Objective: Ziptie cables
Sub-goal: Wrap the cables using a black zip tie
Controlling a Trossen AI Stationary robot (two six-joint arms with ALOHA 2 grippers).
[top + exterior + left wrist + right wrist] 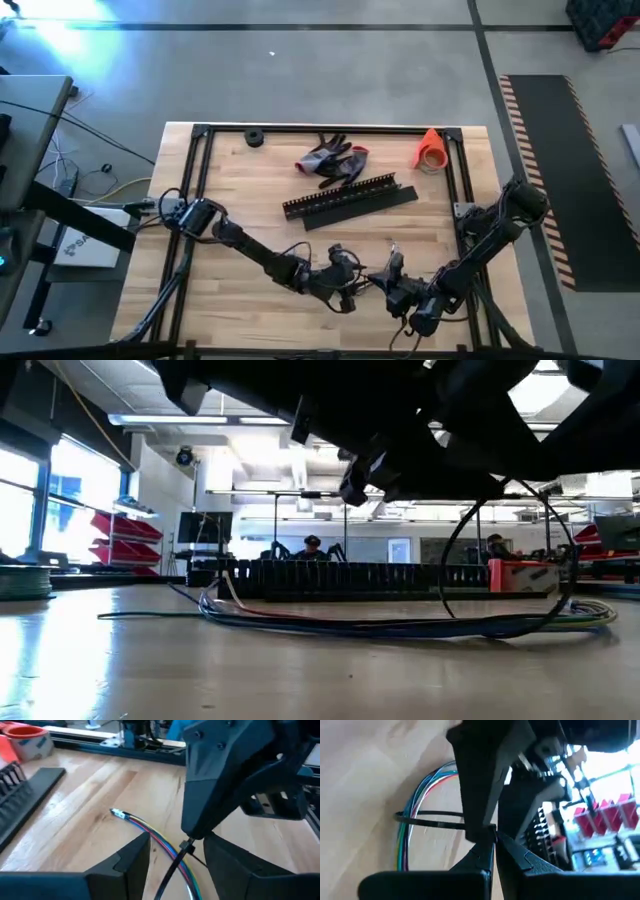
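The cables point(380, 625), a thin bundle of coloured and grey wires, lie flat on the wooden table near its front edge; their plug end point(117, 813) also rests on the wood. A black ziptie point(452, 565) stands as an upright loop around them. My right gripper point(494, 839) is shut on the ziptie just above the cables. My left gripper point(177, 845) faces it from the table's left and is open. Its two fingers stand on either side of the ziptie strap point(170, 870) and the cables point(150, 832). Whether they touch either I cannot tell. My right gripper pinches the ziptie at its small head point(187, 843), at the free ends of its two fingers point(482, 851). From there the strap point(427, 817) runs out as a loop around the cables point(415, 805). The loop's bottom is on the table and the cables lie slack inside it.
Behind the grippers lie long black slotted strips point(350, 200), grey-and-red gloves point(335, 160), an orange cup-like thing point(430, 148) and a black roll point(254, 138). A black frame point(200, 180) borders the table. Bare wood shows at the front left.
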